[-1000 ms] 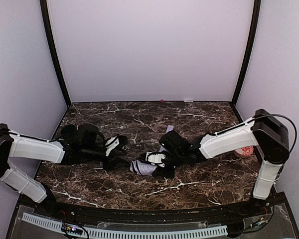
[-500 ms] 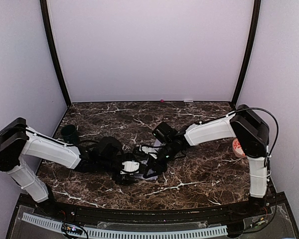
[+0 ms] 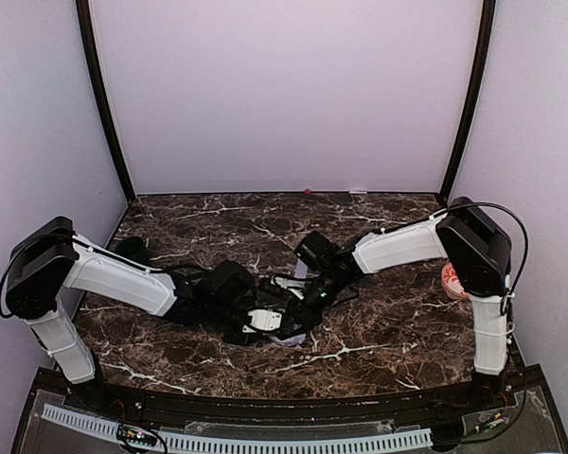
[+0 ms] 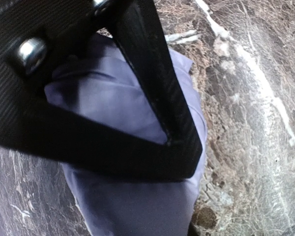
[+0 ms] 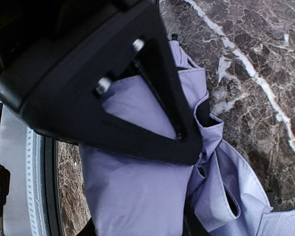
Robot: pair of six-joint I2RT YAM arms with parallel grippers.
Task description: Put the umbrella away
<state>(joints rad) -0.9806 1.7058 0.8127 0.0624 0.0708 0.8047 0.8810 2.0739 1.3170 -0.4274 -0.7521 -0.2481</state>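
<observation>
Though collapsed at middle of counter (image 3: 379, 331), found umbrella (image 5: 137, 196) flanked by both hands, presumably to gather loose fabric for furling. Noted right hand (image 3: 312, 293) clenched on lavender folds. Cannot tell whether left hand (image 3: 265, 318) grips or merely overlies cloth.

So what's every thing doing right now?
umbrella, folded down, cloth loose, lying on the table.
right hand, closed on the umbrella's cloth.
left hand, down on the cloth; open or closed, can't tell.
red-and-white disc, lying flat, nothing touching it.
</observation>
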